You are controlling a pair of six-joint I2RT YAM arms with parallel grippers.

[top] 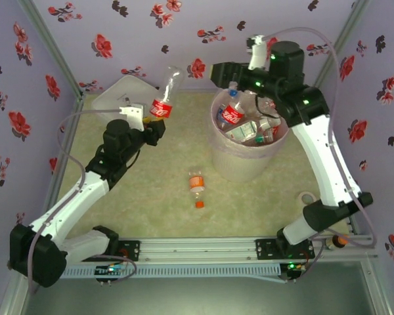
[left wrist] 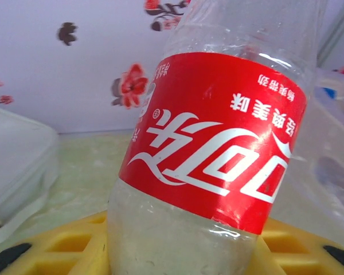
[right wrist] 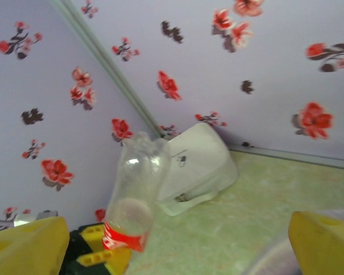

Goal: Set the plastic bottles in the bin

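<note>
Plastic bottles look empty and thin-walled, so I'd guess super light, squashy and a bit slick, best pinched across the body near the label rather than at the neck. The red-label bottle (top: 163, 104) is held that way: the left gripper (top: 151, 117) has its yellow fingers (left wrist: 63, 247) clamped on the lower end just below the label. It's up off the table, tilted toward the back wall, left of the bin (top: 240, 167) and well apart from it. The left arm reaches out toward the white case (top: 121, 95). The right gripper (right wrist: 178, 249) hovers by the bin's far rim, jaws spread wide, holding nothing. Several bottles sit in the bin, and an orange-capped bottle (top: 196, 182) lies on the table in front of it
</note>
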